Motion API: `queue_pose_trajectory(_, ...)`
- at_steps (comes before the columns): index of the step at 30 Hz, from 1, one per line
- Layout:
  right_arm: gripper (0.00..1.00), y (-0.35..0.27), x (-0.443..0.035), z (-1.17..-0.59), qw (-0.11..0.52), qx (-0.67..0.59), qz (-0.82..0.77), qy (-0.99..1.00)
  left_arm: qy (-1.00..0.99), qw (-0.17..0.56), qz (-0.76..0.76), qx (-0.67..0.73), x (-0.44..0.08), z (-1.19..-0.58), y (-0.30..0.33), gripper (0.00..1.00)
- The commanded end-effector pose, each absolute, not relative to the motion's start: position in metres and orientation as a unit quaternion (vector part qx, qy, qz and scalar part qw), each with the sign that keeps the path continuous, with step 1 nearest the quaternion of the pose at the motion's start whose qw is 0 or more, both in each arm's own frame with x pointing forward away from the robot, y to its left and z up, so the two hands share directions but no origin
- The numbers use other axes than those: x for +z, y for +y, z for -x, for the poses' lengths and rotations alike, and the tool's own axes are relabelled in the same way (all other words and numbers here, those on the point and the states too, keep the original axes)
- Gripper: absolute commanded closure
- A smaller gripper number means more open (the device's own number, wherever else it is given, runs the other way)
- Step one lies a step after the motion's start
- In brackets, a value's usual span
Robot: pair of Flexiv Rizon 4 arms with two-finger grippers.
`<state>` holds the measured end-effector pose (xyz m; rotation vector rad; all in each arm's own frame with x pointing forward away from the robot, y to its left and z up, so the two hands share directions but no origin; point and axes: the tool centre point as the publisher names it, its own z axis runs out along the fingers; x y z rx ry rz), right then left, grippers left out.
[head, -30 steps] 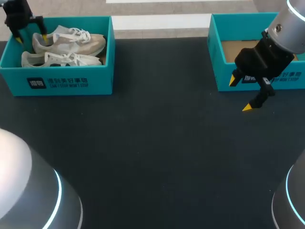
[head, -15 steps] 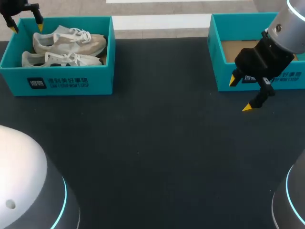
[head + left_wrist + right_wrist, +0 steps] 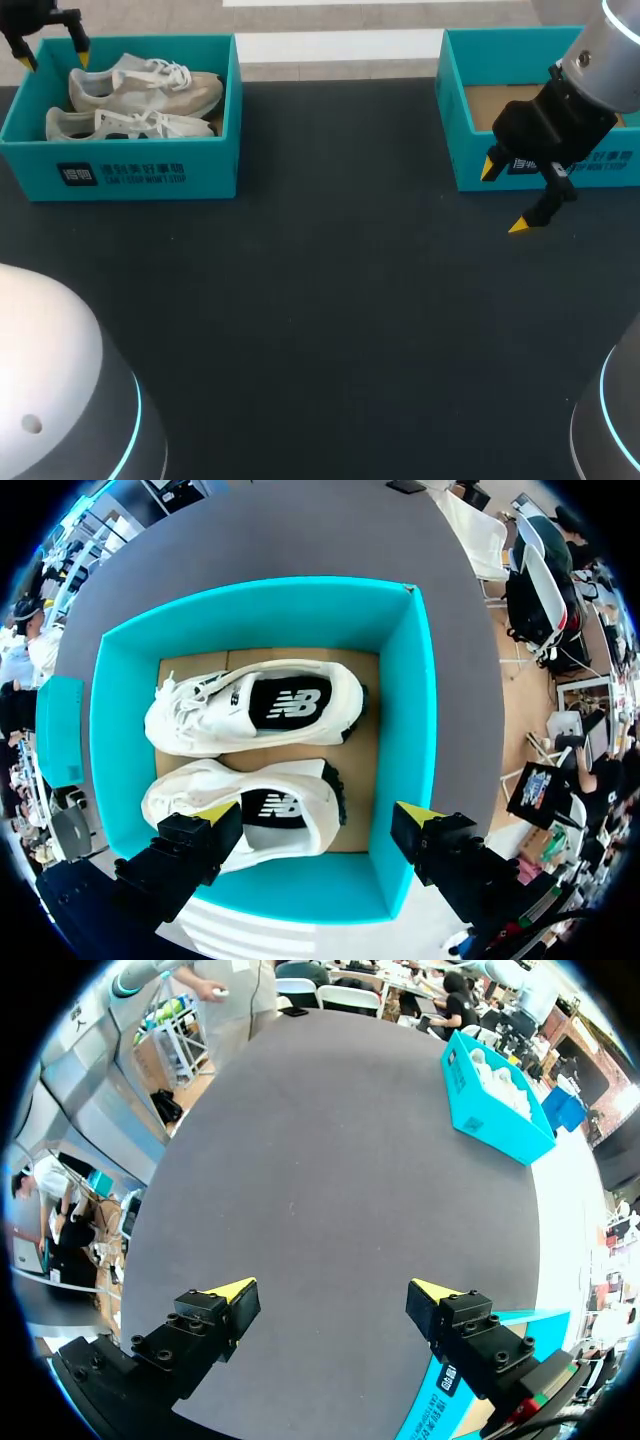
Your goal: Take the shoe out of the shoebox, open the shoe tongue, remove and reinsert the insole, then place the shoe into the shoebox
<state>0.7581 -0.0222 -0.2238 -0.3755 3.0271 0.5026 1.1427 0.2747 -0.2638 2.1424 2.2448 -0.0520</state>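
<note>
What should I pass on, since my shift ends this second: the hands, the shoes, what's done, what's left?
The left hand is open and empty, above one end of the left box.
The right hand is open and empty, over the table in front of the right box.
Both shoes lie side by side in the left box; no shoe shows in the right box.
Done: nothing yet.
Left: lift a shoe out, open its tongue, pull the insole and refit it, then box the shoe.

The dark table [image 3: 330,300] bears a left shoebox [image 3: 150,175] and right shoebox [image 3: 452,112].
</note>
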Motion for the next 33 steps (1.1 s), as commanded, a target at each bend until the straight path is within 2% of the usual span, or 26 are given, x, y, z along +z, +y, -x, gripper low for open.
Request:
queue_pose_trajectory(1, 0.0, -0.022, -0.225, -0.759, 0.024, 0.162, 0.122, 0.979, 0.736, 0.027, -0.677, 0.005, -0.261, -1.115, 0.265, 0.0)
queue_pose_trajectory(10, 0.0, -0.022, -0.225, -0.759, 0.024, 0.162, 0.122, 0.979, 0.752, 0.031, -0.658, 0.013, -0.253, -1.077, 0.257, 0.0)
queue_pose_trajectory(20, 0.0, -0.022, -0.225, -0.759, 0.024, 0.162, 0.122, 0.979, 0.77, 0.032, -0.636, 0.025, -0.267, -1.057, 0.262, 0.0)
queue_pose_trajectory(22, 0.0, -0.022, -0.225, -0.759, 0.024, 0.162, 0.122, 0.979, 0.778, 0.028, -0.628, 0.03, -0.271, -1.058, 0.264, 0.11)
queue_pose_trajectory(23, 0.0, -0.022, -0.225, -0.759, 0.024, 0.162, 0.122, 0.979, 0.777, 0.022, -0.628, 0.025, -0.274, -1.06, 0.266, 0.12)
queue_pose_trajectory(24, 0.0, -0.022, -0.225, -0.759, 0.024, 0.162, 0.122, 0.979, 0.778, 0.02, -0.628, 0.024, -0.276, -1.062, 0.267, 0.1)
queue_pose_trajectory(29, 0.0, -0.022, -0.225, -0.759, 0.024, 0.162, 0.122, 0.979, 0.784, 0.01, -0.621, 0.023, -0.287, -1.07, 0.274, 0.16)
queue_pose_trajectory(33, 0.0, -0.022, -0.225, -0.759, 0.024, 0.162, 0.122, 0.979, 0.778, 0.006, -0.628, 0.015, -0.299, -1.073, 0.278, 0.13)
